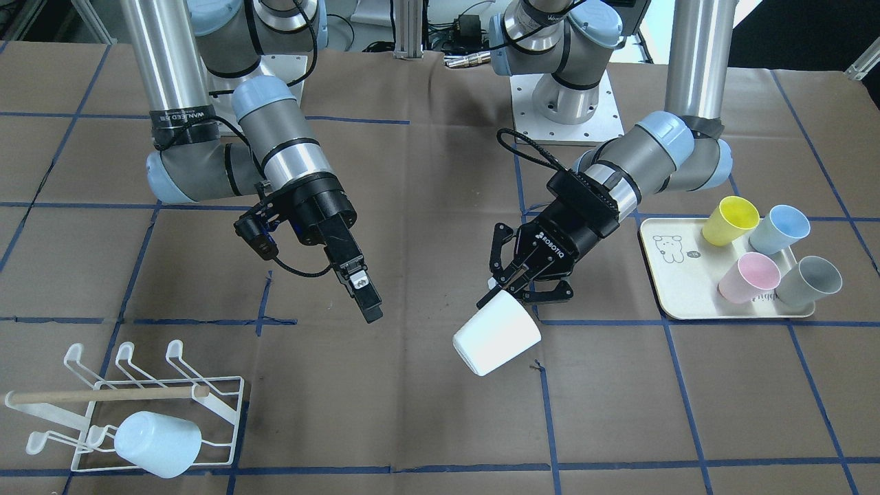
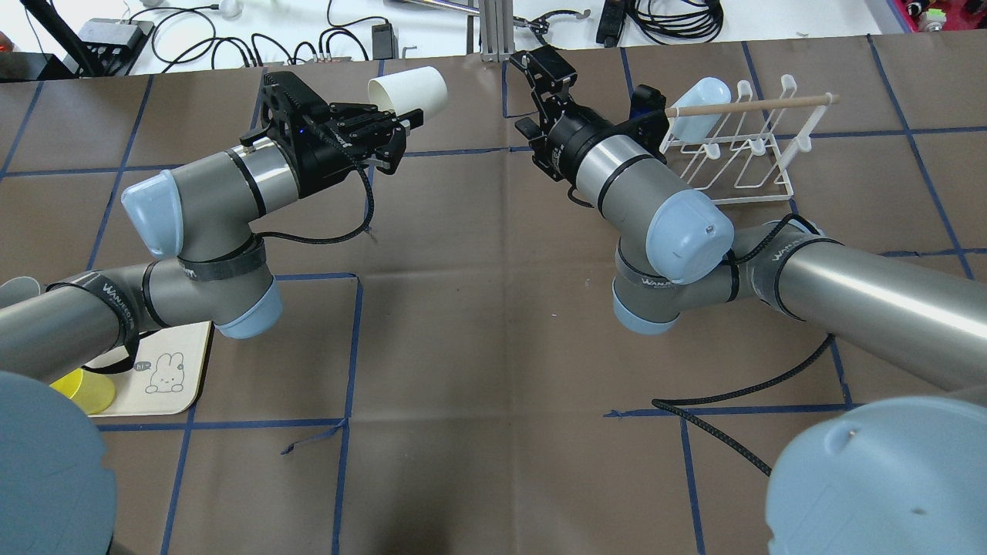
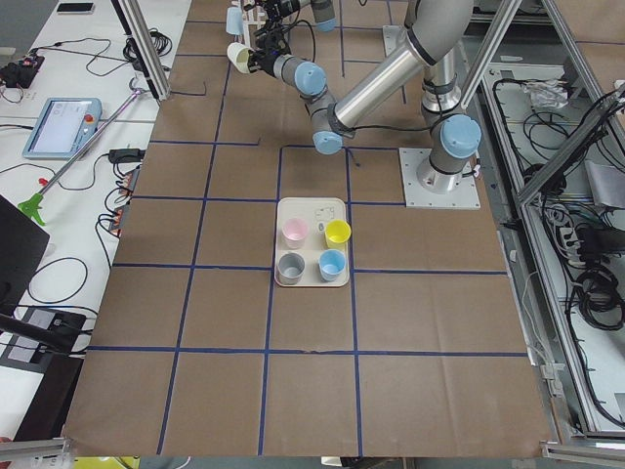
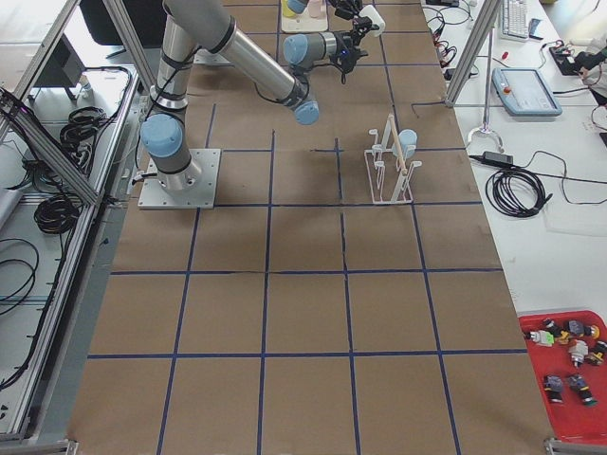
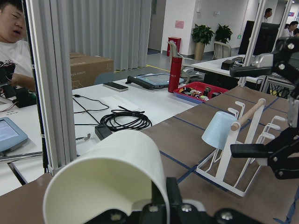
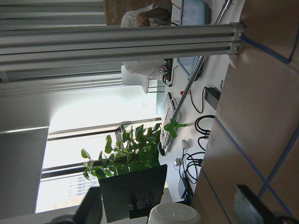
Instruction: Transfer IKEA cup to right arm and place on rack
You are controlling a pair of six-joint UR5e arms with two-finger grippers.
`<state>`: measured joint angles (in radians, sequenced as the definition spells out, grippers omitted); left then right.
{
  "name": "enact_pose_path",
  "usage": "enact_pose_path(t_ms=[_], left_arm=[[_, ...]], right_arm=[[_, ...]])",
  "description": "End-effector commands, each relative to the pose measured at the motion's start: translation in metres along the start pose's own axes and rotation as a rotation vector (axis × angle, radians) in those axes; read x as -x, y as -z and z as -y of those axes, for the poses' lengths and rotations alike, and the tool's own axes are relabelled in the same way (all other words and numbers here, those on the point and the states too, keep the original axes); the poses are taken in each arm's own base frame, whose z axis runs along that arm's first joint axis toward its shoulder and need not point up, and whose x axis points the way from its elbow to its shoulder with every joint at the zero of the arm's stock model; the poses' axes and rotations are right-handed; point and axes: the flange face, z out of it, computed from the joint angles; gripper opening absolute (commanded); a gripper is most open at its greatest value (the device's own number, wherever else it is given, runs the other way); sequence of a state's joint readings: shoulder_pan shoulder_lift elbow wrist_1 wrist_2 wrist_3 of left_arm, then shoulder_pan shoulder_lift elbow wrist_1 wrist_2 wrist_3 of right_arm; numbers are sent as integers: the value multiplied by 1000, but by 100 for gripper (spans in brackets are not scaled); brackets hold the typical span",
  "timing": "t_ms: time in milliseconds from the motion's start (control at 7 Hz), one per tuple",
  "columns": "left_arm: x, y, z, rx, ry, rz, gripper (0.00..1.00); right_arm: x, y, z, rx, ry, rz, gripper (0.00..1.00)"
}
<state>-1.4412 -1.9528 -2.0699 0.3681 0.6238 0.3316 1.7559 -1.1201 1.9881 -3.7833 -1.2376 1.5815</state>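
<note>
The white IKEA cup hangs tilted above the table, mouth toward my left gripper, which is shut on its rim. In the left wrist view one finger sits inside the cup. The right arm's gripper is open. It hovers a short way from the cup, apart from it, and the cup's base shows between its fingers in the right wrist view. The white wire rack stands on the right arm's side of the table, with a pale blue cup hung on a prong.
A cream tray with a bear drawing holds several coloured cups on the left arm's side of the table. Blue tape lines grid the brown table cover. Beyond the table's far edge are cables, a desk and a person.
</note>
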Motion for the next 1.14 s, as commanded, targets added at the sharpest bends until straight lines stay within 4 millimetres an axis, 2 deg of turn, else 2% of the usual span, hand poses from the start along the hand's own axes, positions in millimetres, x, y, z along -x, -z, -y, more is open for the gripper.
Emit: enact_pose_path(t_ms=[0, 286, 571, 857, 1000], left_arm=[[-1, 0, 0, 0, 1, -2, 0], [-1, -1, 0, 0, 0, -3, 0], [-2, -1, -1, -1, 2, -9, 0], [-3, -2, -1, 0, 2, -14, 0], [-14, -8, 0, 1, -3, -37, 0]], right_arm=[[-2, -2, -26, 43, 8, -9, 100], [-11, -4, -57, 94, 14, -24, 99], [-29, -20, -66, 89, 12, -53, 99], [-18, -28, -66, 87, -83, -23, 99], [-13, -34, -64, 90, -93, -10, 99]])
